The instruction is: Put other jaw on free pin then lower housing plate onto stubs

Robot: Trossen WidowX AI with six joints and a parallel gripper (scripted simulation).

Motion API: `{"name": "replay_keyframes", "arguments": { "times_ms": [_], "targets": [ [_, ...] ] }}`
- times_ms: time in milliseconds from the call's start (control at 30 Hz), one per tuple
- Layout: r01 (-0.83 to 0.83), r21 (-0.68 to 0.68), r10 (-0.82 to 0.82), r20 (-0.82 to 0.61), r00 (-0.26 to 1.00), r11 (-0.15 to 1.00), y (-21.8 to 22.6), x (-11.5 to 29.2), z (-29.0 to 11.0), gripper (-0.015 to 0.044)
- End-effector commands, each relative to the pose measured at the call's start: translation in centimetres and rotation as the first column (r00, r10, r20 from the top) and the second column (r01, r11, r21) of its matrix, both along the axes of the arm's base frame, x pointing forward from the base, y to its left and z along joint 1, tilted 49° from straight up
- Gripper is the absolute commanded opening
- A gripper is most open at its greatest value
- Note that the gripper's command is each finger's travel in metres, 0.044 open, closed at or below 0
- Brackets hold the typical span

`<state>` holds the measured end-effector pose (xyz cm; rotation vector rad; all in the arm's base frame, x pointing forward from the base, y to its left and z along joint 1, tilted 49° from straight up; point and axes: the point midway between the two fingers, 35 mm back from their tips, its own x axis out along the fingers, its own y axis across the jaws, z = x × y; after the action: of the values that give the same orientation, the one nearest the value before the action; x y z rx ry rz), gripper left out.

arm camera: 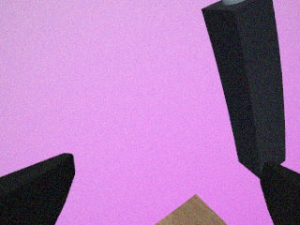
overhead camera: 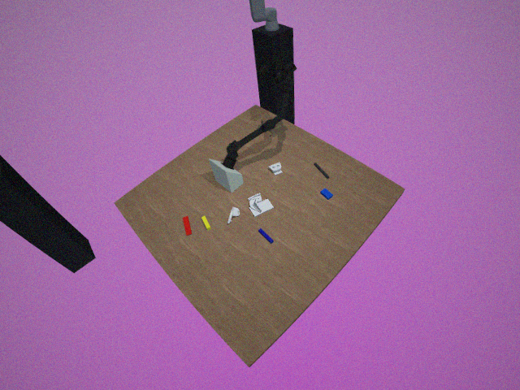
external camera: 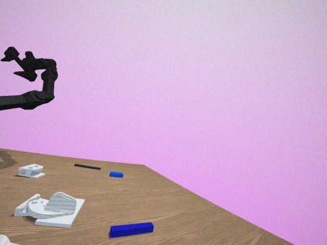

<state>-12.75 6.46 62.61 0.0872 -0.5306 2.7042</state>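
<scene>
A white base lies mid-table; a curved white piece rises on it, perhaps the mounted jaw. Its pins and teeth are too small to tell. A loose white jaw with a round head and narrow tail lies beside the base, cut off at the lower left of the exterior view. A white part with two round holes in its top, seemingly the housing plate, stands apart from the base. My gripper is open and empty, high above the table; its fingers cannot be made out in the top view.
A large grey wedge is near my arm. A red block, a yellow block, a dark blue bar, a blue block and a black rod lie around the white parts.
</scene>
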Motion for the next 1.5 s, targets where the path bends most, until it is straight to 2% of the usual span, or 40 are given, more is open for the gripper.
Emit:
{"name": "replay_keyframes", "arguments": {
  "times_ms": [0, 533, 1000, 1300, 1467],
  "targets": [
    [0.000, 0.000, 0.000, 0.000, 1.000, 1.000, 0.0, 0.0, 0.0, 0.0426],
    [0.000, 0.000, 0.000, 0.000, 1.000, 1.000, 0.0, 0.0, 0.0, 0.0006],
    [-0.004, 0.002, 0.004, 0.001, 1.000, 1.000, -0.1, -0.1, 0.0, 0.0000],
    [-0.189, 0.096, 0.182, 0.080, 0.980, 0.977, -7.1, -4.7, -1.4, 0.0000],
    [-0.292, 0.125, 0.278, 0.115, 0.954, 0.948, -10.5, -6.0, -2.2, 0.0000]
  ]
}}
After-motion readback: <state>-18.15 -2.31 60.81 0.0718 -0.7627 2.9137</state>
